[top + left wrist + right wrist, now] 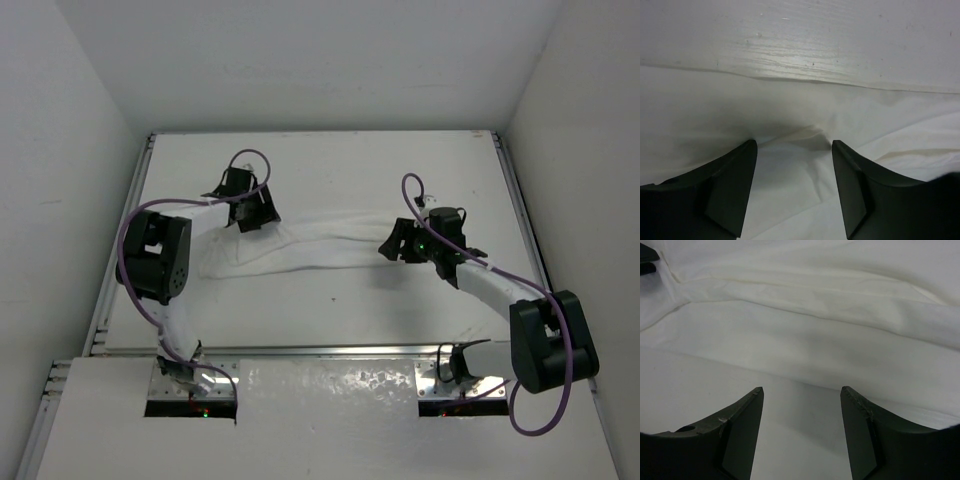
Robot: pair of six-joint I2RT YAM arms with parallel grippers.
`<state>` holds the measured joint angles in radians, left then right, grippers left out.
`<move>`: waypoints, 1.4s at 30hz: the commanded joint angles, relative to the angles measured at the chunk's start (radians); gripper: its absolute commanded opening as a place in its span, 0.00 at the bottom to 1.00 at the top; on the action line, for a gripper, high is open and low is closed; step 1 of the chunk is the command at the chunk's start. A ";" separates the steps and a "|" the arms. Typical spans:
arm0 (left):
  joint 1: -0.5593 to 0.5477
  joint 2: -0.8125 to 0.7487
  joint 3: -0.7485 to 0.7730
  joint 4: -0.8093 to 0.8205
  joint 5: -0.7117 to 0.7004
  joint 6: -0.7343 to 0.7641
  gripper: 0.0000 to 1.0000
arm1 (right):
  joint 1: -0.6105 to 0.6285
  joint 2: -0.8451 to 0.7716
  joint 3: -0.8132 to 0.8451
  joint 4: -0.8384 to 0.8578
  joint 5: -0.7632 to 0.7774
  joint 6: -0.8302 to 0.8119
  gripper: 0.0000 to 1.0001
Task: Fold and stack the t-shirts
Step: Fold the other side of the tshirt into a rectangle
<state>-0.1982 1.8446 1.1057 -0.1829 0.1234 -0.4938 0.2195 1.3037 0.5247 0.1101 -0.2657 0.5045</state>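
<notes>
The t-shirt (300, 250) lies crumpled on the tabletop (330, 165), not yet folded. The left gripper (794, 144) and right gripper (802, 390) are spread at its ends; next, I think, each must pinch an edge.

T-shirt (300, 252) on table (340, 165) between left hand (252, 218), right hand (396, 246)

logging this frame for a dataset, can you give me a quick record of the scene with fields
shirt: one white t-shirt, bunched into a long wrinkled band across the table
fold state: not yet folded or stacked
left gripper: open, low over the shirt's left end, a pucker of cloth between its fingers
right gripper: open, at the shirt's right end, cloth edge just ahead of its fingertips
held: nothing clamped by either gripper
</notes>
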 commanded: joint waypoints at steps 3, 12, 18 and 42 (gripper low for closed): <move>-0.009 -0.006 0.032 0.043 -0.028 0.021 0.54 | 0.006 -0.009 0.018 0.025 -0.009 -0.006 0.63; -0.035 -0.053 0.026 0.037 -0.004 0.006 0.00 | 0.006 -0.018 0.015 0.022 0.006 -0.007 0.63; -0.133 -0.316 -0.173 0.042 -0.195 -0.081 0.00 | 0.006 -0.006 0.020 0.013 0.025 -0.006 0.63; -0.204 -0.629 -0.370 -0.124 -0.518 -0.296 0.62 | 0.000 -0.024 0.060 -0.082 0.108 -0.026 0.63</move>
<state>-0.4789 1.1107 0.6380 -0.3084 -0.3241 -0.7441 0.2188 1.2854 0.5327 0.0433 -0.2020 0.5018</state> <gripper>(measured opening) 0.629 0.633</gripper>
